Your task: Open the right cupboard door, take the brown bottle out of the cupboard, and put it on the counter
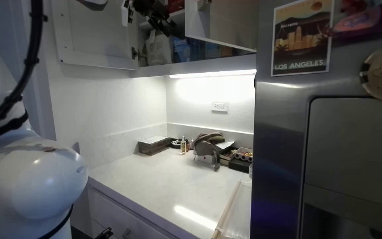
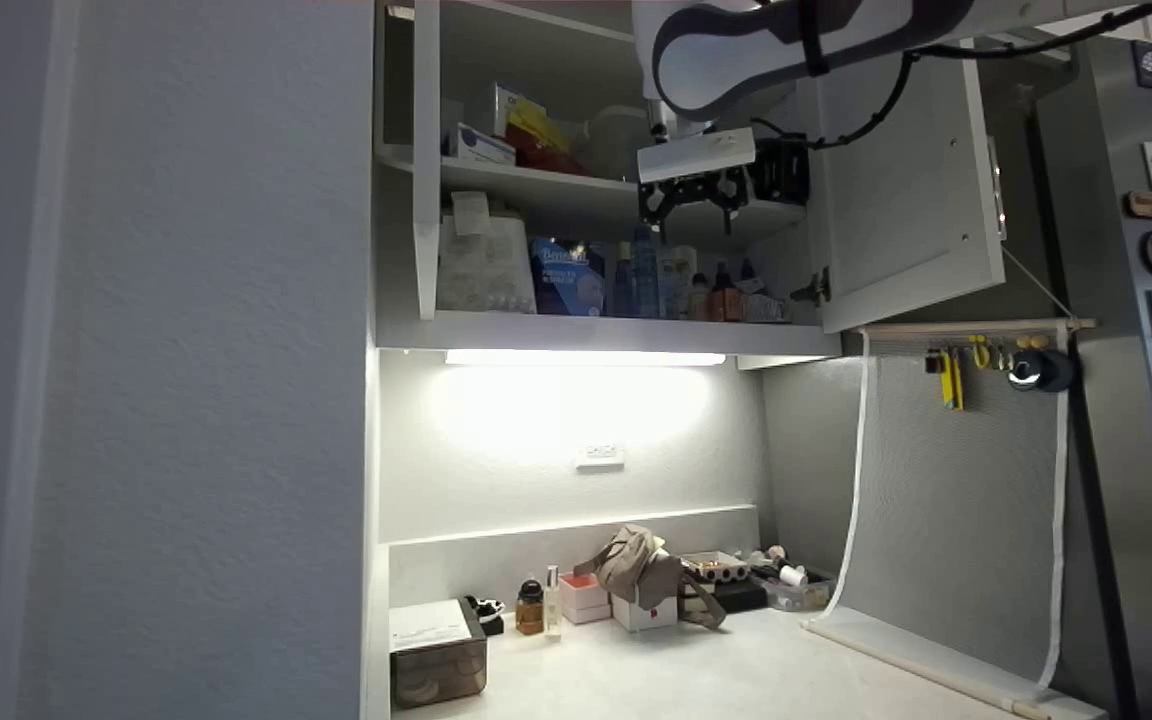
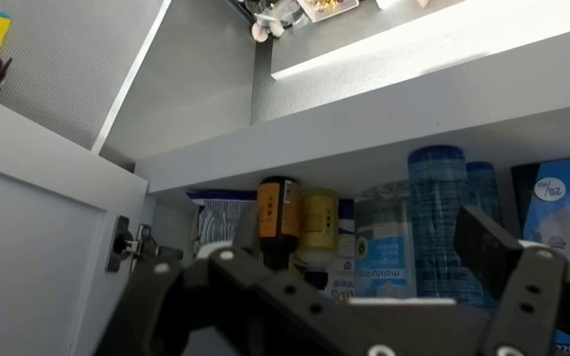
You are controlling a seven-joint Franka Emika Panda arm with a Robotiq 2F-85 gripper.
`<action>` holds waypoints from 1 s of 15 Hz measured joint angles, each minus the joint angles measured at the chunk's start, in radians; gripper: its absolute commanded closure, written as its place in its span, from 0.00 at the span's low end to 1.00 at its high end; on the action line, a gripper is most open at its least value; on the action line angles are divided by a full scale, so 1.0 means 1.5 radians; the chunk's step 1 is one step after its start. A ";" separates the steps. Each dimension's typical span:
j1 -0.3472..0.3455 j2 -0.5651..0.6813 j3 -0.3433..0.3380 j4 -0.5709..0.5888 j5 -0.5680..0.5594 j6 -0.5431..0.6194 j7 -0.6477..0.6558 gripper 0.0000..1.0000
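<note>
the right door (image 2: 911, 200) stands open, so i'd call this the fetching step: the spread tool (image 2: 694, 224) should next line up with the brown bottle (image 3: 279, 212).

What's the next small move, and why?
Probably shift the open, empty jaws sideways toward the right cupboard door before reaching in: in the wrist view the brown bottle shows at one side of the gap between them, while a clear bottle with a blue label sits nearer its middle.
</note>
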State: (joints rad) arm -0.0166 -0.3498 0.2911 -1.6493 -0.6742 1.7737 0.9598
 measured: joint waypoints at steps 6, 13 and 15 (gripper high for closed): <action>0.000 0.006 -0.010 -0.047 -0.115 0.061 0.021 0.00; 0.000 0.022 -0.043 -0.089 -0.209 0.108 0.080 0.00; 0.000 0.034 -0.053 -0.098 -0.230 0.127 0.116 0.00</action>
State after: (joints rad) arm -0.0164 -0.2991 0.2123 -1.7962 -1.0191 1.9641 1.1336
